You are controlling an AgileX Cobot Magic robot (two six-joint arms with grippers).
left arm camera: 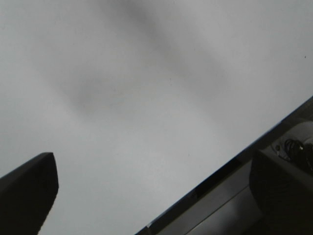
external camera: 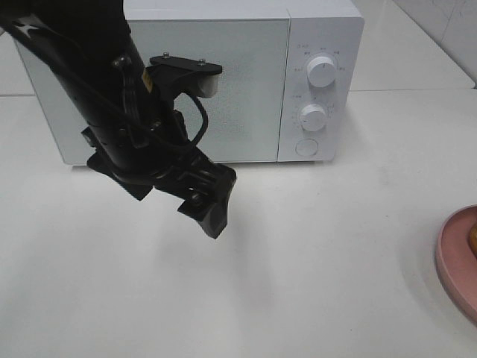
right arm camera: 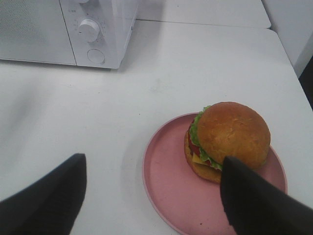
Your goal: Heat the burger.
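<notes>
The burger (right arm camera: 230, 134), with a golden-brown bun, green lettuce, tomato and cheese, sits on a round pink plate (right arm camera: 171, 181) on the white table. My right gripper (right arm camera: 151, 196) hovers above the plate's near rim, open, with nothing between its fingers; one finger (right arm camera: 254, 200) overlaps the burger's edge in the picture. In the exterior high view only the plate's rim (external camera: 456, 261) and a sliver of the burger (external camera: 472, 237) show at the right edge. My left gripper (external camera: 212, 212) hangs over the table in front of the microwave (external camera: 223, 67), open and empty; its fingers (left arm camera: 27, 191) stand wide apart.
The white microwave's door is closed, and two knobs (external camera: 321, 70) and a round button (external camera: 306, 147) sit on its right panel. The microwave (right arm camera: 49, 29) also shows in the right wrist view. Bare white tabletop (external camera: 313, 261) lies between the microwave and the plate.
</notes>
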